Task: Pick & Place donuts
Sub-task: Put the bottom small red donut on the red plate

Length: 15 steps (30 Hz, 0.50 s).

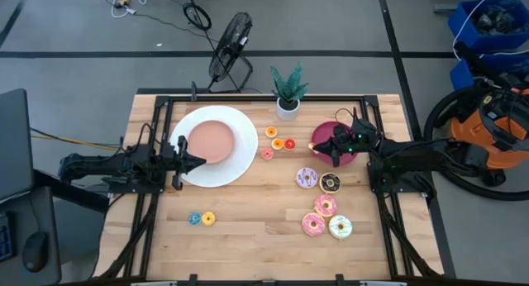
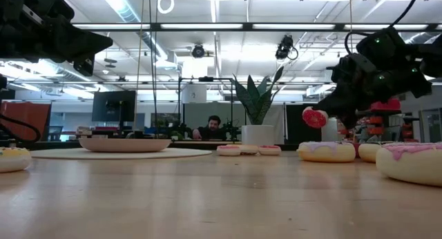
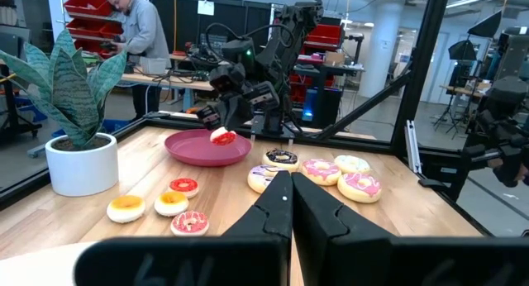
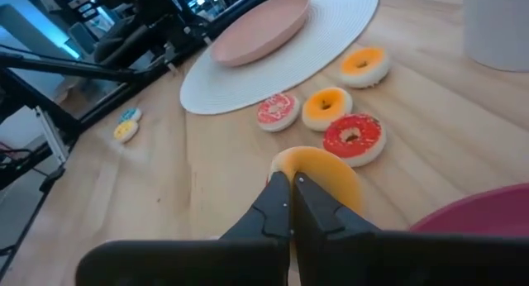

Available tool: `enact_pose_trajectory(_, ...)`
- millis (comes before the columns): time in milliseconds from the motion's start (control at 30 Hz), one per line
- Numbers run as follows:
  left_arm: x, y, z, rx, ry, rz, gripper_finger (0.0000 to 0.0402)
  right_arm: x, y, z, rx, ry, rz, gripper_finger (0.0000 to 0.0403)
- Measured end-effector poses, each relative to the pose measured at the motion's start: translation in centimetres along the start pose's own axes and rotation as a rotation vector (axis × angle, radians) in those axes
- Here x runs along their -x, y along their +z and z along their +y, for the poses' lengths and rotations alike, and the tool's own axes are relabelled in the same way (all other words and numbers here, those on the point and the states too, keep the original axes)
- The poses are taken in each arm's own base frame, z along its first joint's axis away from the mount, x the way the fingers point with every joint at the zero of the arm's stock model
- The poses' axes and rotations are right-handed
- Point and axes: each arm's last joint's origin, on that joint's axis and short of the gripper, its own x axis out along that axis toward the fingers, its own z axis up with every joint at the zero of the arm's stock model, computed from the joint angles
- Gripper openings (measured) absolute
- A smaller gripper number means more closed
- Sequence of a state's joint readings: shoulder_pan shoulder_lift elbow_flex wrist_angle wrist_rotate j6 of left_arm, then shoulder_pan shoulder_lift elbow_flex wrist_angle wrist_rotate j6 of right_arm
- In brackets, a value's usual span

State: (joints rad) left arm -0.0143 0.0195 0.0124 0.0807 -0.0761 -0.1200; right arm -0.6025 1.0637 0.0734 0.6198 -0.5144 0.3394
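My right gripper (image 1: 316, 146) hovers at the left rim of the magenta dish (image 1: 340, 154), shut on a small red donut (image 2: 315, 118). My left gripper (image 1: 201, 160) waits, shut, over the left part of the white plate (image 1: 241, 127). Small orange (image 1: 271, 132), orange (image 1: 278, 144), red (image 1: 289, 143) and pink (image 1: 267, 154) donuts lie flat between plate and dish. Larger purple (image 1: 307, 178), chocolate (image 1: 330, 183), pink (image 1: 325, 206), pink (image 1: 313, 225) and white (image 1: 340, 227) ones lie nearer. Tiny blue (image 1: 194, 218) and yellow (image 1: 208, 218) ones lie to the near left. My right gripper pinches the small red donut (image 3: 223, 136) between its two fingers, only at their free ends. The fingers slant down toward the table's left. The donut is lifted clear of the table and tilted, and its tan underside (image 4: 322, 174) shows past the fingertips.
A pale pink dish (image 1: 211, 141) sits on the white plate. A potted plant (image 1: 288, 104) stands at the far edge, a fan (image 1: 229, 50) behind it. A black frame (image 1: 161, 100) borders the table. Bare wood (image 1: 248, 212) lies in the near middle. People are in the room beyond.
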Motion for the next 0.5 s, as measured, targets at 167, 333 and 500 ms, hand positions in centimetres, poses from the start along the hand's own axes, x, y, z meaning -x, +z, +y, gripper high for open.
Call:
enact_pose_trajectory(167,0.0,0.0,0.0,0.0,0.0,0.0,0.0007,0.0,0.1,0.0,0.012,0.002,-0.007,0.0)
enact_pose_trajectory(333,0.0,0.0,0.0,0.0,0.0,0.0,0.0007,0.3,-0.8,-0.1,0.004,0.001,0.005,0.0)
enact_pose_trajectory(500,0.0,0.0,0.0,0.0,0.002,0.001,0.0007,0.7,-1.6,-0.7,-0.074,-0.037,0.019,0.0)
